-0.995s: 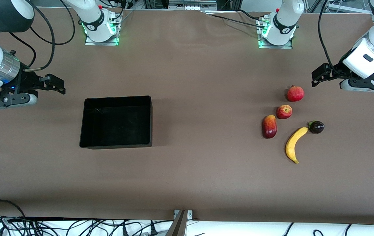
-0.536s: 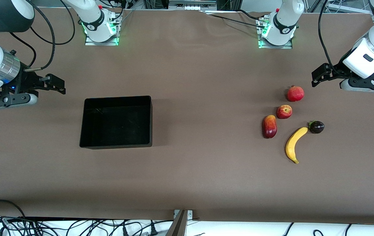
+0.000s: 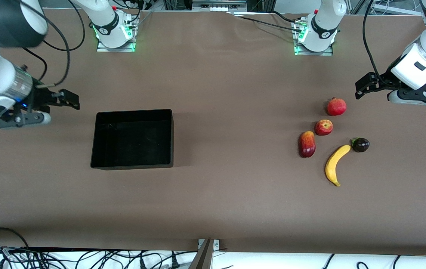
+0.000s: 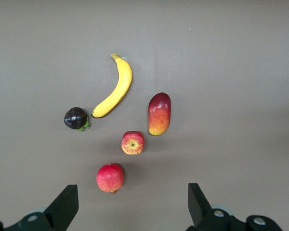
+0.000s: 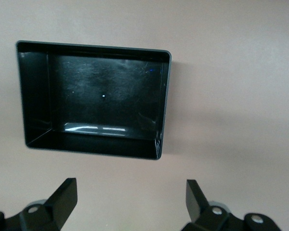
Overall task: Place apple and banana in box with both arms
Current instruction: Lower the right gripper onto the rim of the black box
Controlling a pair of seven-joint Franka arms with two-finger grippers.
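The apple [image 3: 323,127] lies among the fruits toward the left arm's end of the table; it also shows in the left wrist view [image 4: 133,143]. The banana [image 3: 336,164] lies nearer the front camera than the apple, also in the left wrist view [image 4: 115,88]. The black box [image 3: 132,139] sits empty toward the right arm's end, also in the right wrist view [image 5: 94,100]. My left gripper [image 3: 362,89] is open and empty, up over the table beside the fruits [image 4: 132,202]. My right gripper [image 3: 69,101] [image 5: 130,202] is open and empty, up beside the box.
A uniformly red round fruit [image 3: 336,107] lies farther from the front camera than the apple. A red-yellow mango [image 3: 306,144] lies beside the apple. A small dark purple fruit [image 3: 360,144] touches the banana's tip. Cables run along the table's near edge.
My right gripper has moved a little toward the box. The left arm and the fruits have not moved.
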